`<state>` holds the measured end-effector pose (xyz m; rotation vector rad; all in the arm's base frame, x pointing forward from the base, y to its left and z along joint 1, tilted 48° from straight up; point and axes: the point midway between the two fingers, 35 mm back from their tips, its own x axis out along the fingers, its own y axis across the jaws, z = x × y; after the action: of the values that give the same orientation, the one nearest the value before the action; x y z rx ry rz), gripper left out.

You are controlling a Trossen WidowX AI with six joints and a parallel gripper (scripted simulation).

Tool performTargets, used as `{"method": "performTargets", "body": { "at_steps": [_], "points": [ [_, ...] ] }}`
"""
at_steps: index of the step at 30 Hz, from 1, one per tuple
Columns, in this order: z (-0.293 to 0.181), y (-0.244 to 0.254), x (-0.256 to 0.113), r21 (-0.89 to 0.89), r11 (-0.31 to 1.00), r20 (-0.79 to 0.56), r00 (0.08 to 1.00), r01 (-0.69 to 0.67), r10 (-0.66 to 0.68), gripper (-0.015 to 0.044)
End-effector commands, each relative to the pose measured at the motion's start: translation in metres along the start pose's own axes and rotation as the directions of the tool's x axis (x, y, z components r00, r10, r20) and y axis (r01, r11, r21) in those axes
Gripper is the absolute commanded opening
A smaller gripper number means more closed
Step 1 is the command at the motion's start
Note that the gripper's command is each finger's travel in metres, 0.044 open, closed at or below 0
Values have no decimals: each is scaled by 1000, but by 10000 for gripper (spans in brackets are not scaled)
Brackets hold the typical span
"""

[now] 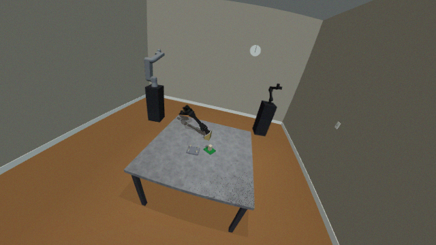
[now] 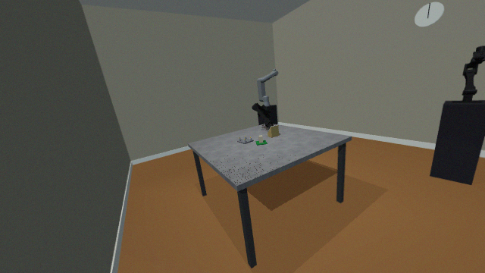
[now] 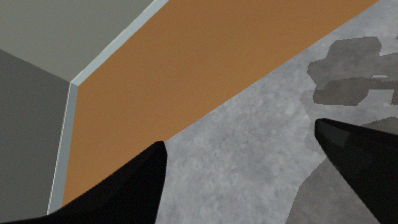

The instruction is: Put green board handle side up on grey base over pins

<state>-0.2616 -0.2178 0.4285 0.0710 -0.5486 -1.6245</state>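
Note:
The green board (image 1: 209, 150) (image 2: 261, 142) lies flat on the grey table (image 1: 211, 170) (image 2: 288, 152), with its pale square handle (image 1: 210, 146) (image 2: 260, 137) on top. The grey base (image 1: 193, 150) (image 2: 245, 140) with its four posts stands just left of the board. My gripper (image 1: 207, 136) (image 2: 273, 131) (image 3: 240, 137) is open and empty. It hangs a little above the table, behind the board and apart from it. The wrist view shows only bare table and floor between my two dark fingers; neither the board nor the base is in it.
Two dark pedestals (image 1: 154, 102) (image 1: 264, 117) with other arms on them stand on the floor behind the table. The table's far edge runs close to my gripper in the wrist view (image 3: 240, 95).

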Motion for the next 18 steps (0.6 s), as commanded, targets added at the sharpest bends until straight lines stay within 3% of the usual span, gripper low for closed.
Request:
{"method": "performTargets", "body": {
  "at_steps": [1, 18],
  "points": [
    [-1, 1, 1, 1, 1000, -1, 1000, -4, 4, 426],
    [-91, 132, 102, 111, 937, -154, 926, -330, 344, 440]
  ]
}}
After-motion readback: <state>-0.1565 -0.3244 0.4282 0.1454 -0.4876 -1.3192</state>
